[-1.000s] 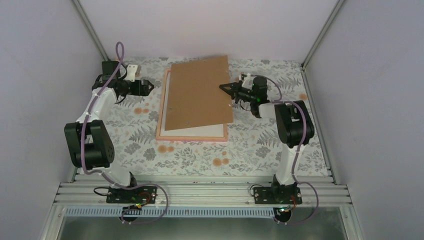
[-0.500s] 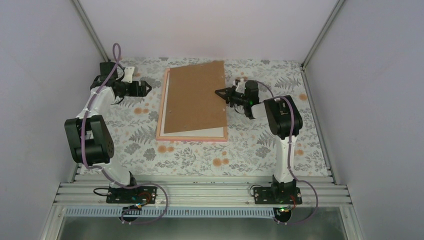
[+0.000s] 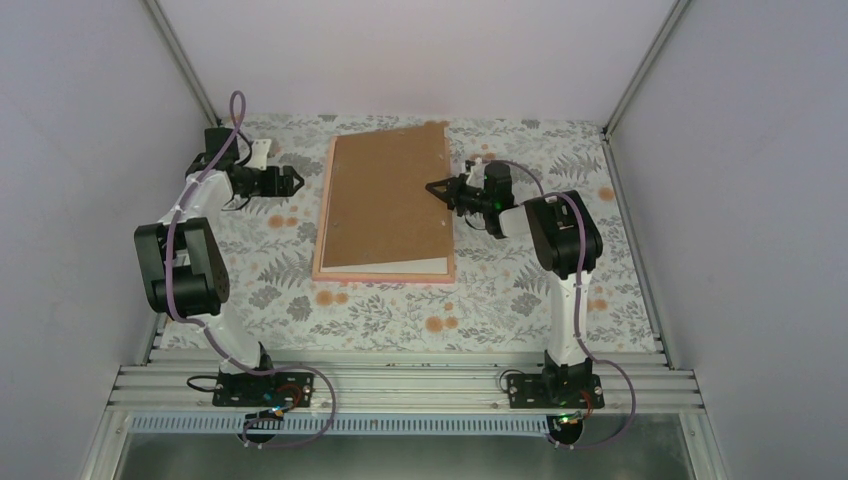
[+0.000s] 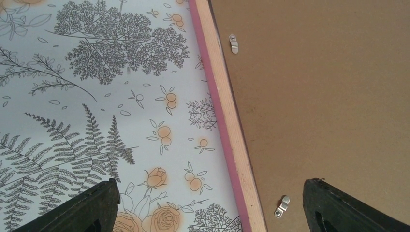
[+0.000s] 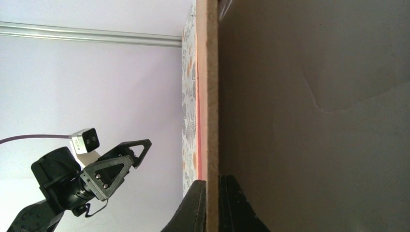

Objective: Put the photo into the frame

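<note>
The pink frame (image 3: 384, 276) lies flat at the table's middle. A brown backing board (image 3: 388, 195) rests on it, slightly askew, its far right corner past the frame. My right gripper (image 3: 432, 187) is shut on the board's right edge; in the right wrist view both fingers (image 5: 196, 208) pinch the thin board (image 5: 211, 96). My left gripper (image 3: 294, 180) hovers open just left of the frame. In the left wrist view its jaws stand wide on either side of the frame's pink edge (image 4: 212, 96), touching nothing. The photo is hidden.
A strip of cream-white mat board (image 3: 400, 265) shows below the backing board's near edge. Small metal turn clips (image 4: 234, 43) sit on the board near the frame's left rail. The floral tablecloth (image 3: 480, 300) covers the table, with grey walls on three sides.
The right gripper has carried the board's right edge leftward and swung it closer to square over the frame. The left gripper has come down slightly.
</note>
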Controlling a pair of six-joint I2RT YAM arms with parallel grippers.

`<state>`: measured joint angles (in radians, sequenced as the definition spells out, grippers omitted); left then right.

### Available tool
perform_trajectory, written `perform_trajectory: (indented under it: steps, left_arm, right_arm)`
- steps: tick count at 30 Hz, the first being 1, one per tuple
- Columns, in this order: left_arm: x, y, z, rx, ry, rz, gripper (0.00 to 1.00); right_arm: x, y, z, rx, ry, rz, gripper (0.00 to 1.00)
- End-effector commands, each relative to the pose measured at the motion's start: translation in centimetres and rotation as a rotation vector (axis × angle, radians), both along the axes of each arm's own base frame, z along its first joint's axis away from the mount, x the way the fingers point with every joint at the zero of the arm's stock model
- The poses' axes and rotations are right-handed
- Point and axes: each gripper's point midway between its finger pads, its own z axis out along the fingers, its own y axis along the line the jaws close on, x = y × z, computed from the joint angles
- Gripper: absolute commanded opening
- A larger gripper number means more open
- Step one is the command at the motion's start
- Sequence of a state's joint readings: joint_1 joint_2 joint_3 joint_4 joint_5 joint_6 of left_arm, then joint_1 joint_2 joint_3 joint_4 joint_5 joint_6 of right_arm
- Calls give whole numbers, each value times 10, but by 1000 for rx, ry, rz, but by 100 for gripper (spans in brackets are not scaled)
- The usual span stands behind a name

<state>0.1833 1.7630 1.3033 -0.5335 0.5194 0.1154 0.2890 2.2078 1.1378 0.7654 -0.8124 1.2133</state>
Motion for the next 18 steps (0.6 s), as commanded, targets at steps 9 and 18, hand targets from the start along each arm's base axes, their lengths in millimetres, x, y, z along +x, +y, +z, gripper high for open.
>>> perform_trajectory:
  steps: [9,18]
  left_arm:
    - [12,6,1,-1,-7,17,94]
    - [12,5,-2,-6,2,17,94]
  right_arm:
    - [-28,5,10,-1,9,47,4]
    - [-21,9,-9,-78,16,57,4]
